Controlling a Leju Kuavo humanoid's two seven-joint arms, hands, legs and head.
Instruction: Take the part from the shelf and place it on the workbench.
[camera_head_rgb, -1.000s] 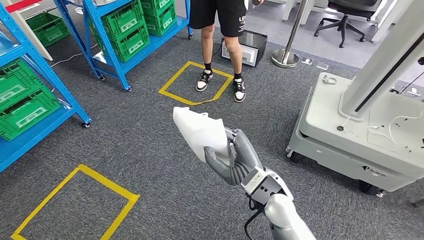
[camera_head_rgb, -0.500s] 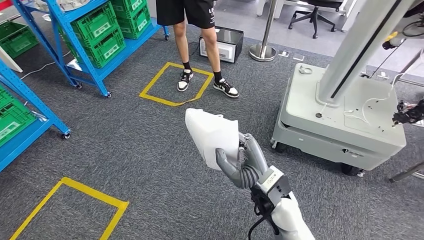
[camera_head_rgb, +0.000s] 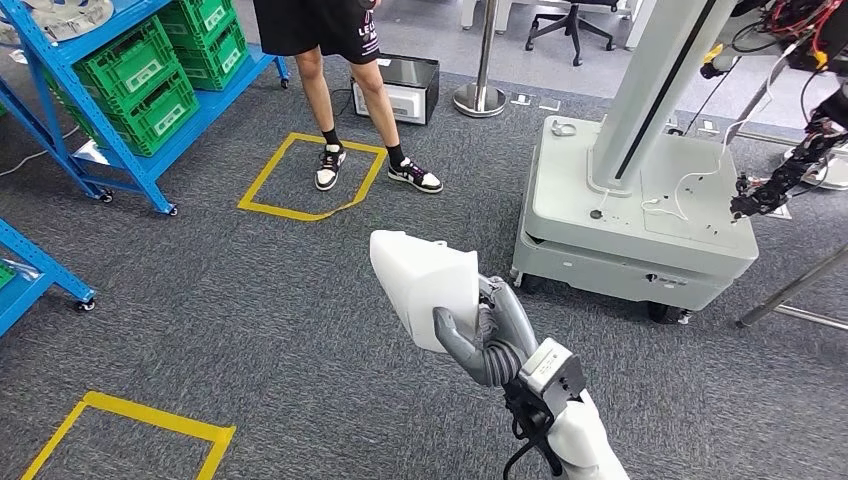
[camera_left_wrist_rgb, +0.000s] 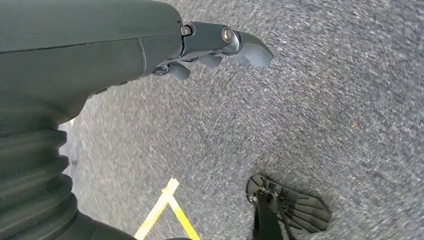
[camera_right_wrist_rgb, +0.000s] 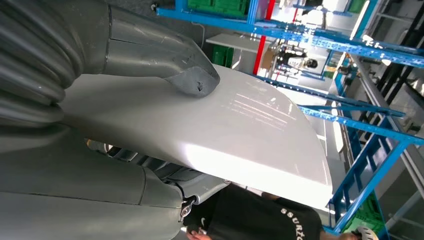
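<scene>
Grey carpet (camera_head_rgb: 250, 300) covers the floor, marked with yellow tape squares (camera_head_rgb: 305, 175). A blue shelf rack (camera_head_rgb: 120, 110) holding green crates (camera_head_rgb: 140, 85) stands at the far left. A person in black shorts (camera_head_rgb: 345, 90) stands at one taped square. To the right sits a grey wheeled machine base (camera_head_rgb: 630, 225) with a tall white column.

My right hand (camera_head_rgb: 490, 335) holds the part (camera_head_rgb: 425, 285) up in front of me, above the carpet. The part is a smooth, glossy white shell, curved and tapering. My thumb presses its upper face and my fingers (camera_head_rgb: 510, 315) wrap beneath.

My left hand (camera_left_wrist_rgb: 210, 47) hangs over the carpet, its fingers loosely curled, holding nothing.
</scene>
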